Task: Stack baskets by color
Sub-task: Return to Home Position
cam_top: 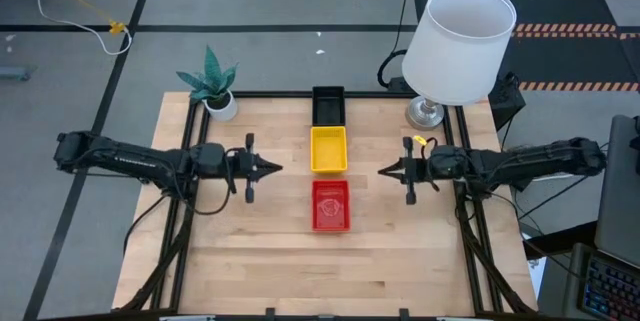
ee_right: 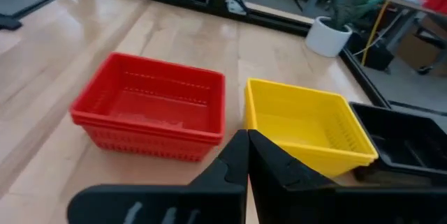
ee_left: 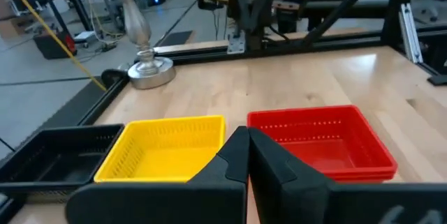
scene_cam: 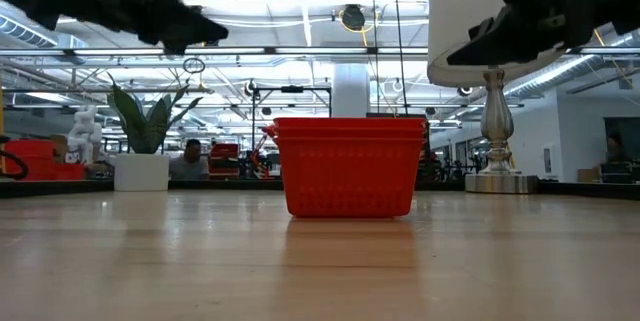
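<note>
Black baskets (cam_top: 328, 104), yellow baskets (cam_top: 328, 149), red baskets (cam_top: 331, 205) form column between left gripper (cam_top: 275, 169) and right gripper (cam_top: 383, 171); both equally near, pinched closed, empty.

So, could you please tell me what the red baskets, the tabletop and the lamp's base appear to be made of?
Red baskets: likely moulded plastic, semi-glossy, with rows of small perforations in the walls.
Tabletop: light wood, seemingly butcher-block, showing parallel planks and grain, satin finish.
Lamp's base: probably polished metal, silvery and reflective.
</note>
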You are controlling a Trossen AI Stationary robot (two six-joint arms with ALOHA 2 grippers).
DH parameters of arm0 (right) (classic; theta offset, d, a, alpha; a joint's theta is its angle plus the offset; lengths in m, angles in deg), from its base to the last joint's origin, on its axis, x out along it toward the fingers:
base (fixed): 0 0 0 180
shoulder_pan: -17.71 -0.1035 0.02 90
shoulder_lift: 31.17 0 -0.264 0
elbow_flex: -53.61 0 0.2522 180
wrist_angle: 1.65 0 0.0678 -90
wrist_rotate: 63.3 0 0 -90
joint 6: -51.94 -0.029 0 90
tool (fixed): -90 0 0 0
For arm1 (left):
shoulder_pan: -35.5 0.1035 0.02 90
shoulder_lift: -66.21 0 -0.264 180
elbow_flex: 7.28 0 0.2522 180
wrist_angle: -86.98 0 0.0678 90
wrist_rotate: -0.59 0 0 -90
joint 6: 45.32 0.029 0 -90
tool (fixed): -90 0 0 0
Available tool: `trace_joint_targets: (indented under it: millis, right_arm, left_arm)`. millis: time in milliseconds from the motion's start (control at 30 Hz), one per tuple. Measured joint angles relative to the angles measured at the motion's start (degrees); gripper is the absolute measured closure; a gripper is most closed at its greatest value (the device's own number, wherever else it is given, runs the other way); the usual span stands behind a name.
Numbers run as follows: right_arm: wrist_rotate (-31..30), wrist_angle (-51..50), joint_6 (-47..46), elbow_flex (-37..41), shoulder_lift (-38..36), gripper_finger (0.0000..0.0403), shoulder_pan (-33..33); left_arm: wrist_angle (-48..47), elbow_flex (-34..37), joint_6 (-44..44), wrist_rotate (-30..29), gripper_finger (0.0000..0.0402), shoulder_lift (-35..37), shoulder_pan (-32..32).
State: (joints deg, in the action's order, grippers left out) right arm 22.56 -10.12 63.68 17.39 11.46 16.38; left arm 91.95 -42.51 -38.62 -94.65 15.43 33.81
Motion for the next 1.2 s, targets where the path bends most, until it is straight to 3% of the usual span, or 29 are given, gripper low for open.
trace_joint_targets:
  millis: [233, 1033, 1200]
  right_arm:
    - [2.99, 11.46, 1.02, 5.73, -0.03, 0.0403, 2.59]
    - [2.55, 10.76, 0.94, 14.63, -9.13, 0.0403, 3.48]
    - [2.49, 11.24, 0.94, 16.3, -10.55, 0.0403, 3.48]
  left_arm:
    - [2.46, 5.71, -1.03, 0.95, 0.0389, 5.5, 3.0]
    - [2.67, 16.74, -1.45, 0.9, 0.0398, 14.85, 6.7]
    - [8.2, 19.82, -2.16, 0.73, 0.0394, 17.12, 6.7]
